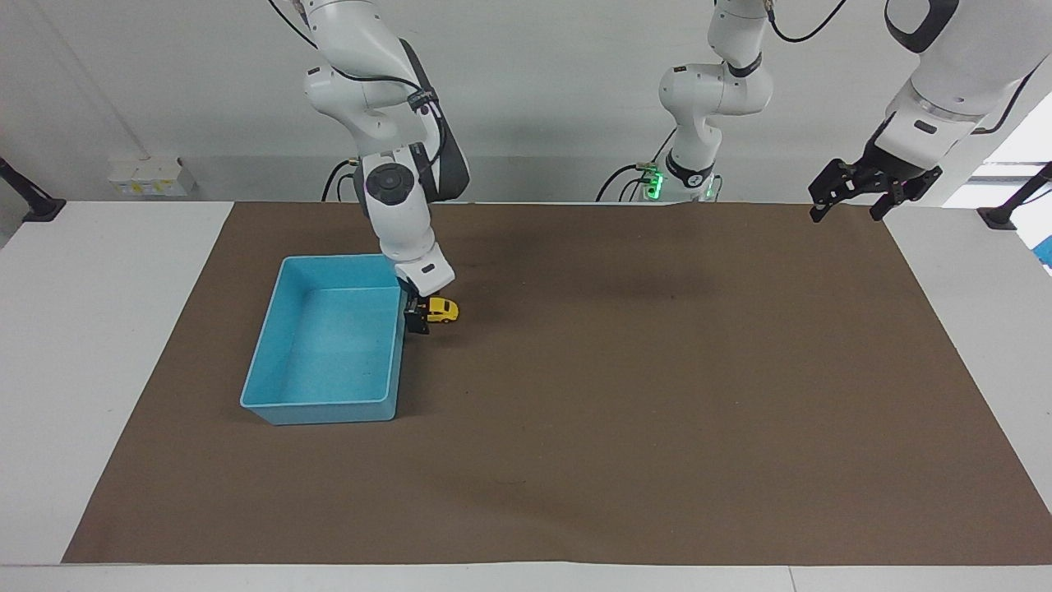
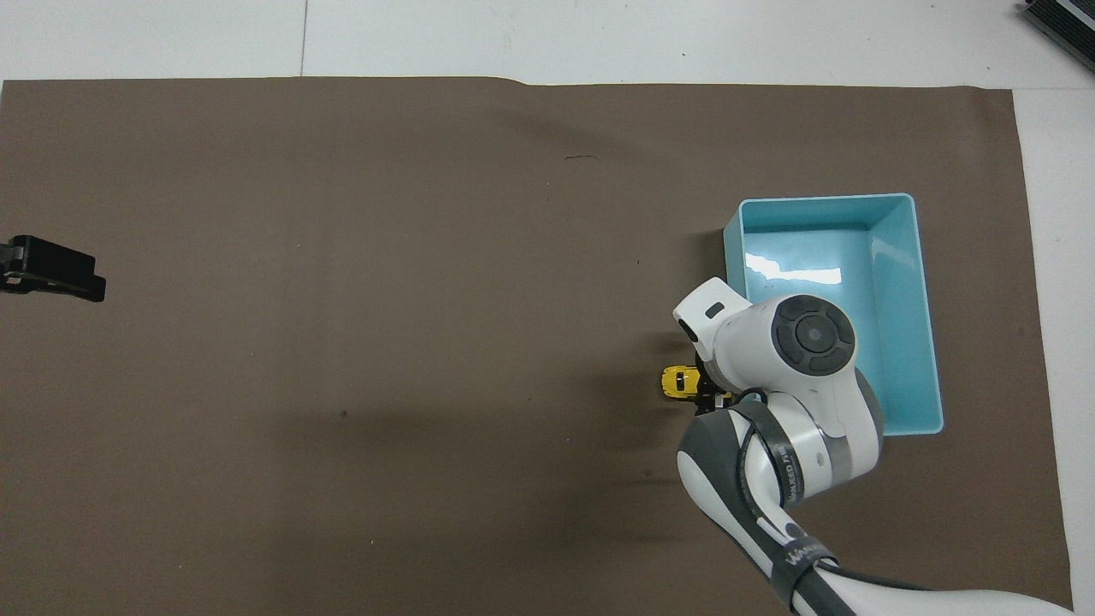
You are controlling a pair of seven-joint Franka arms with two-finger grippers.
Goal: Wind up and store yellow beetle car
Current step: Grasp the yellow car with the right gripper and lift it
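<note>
Brown paper (image 1: 625,411) covers most of the white surface (image 1: 99,345), and everything of interest sits on that mat toward the right arm's end. On it is the yellow beetle car (image 1: 444,310) (image 2: 678,382), a small toy on its wheels on the mat, just beside the long wall of the tray and outside it. The right hand (image 1: 418,316) (image 2: 712,395) is down at the end of the car that faces the tray, so that only the other half of the yellow body shows in either view; one black finger (image 1: 422,322) stands in front of the car in the facing view. The fingers sit close around the car's end, but whether they are clamped on it or only beside it cannot be told from here. The white forearm of the right arm leans down over the corner of the tray closest to the robots and hides that corner from above. The light-blue tray (image 1: 271,362) (image 2: 928,342) lies with its long sides running away from the robots, its floor bare, reaching farther from the robots than the car does. The left hand (image 1: 851,191) (image 2: 53,274) waits in the air over the mat's edge at the left arm's end, well apart from the car, its two fingers spread apart and holding nothing.
</note>
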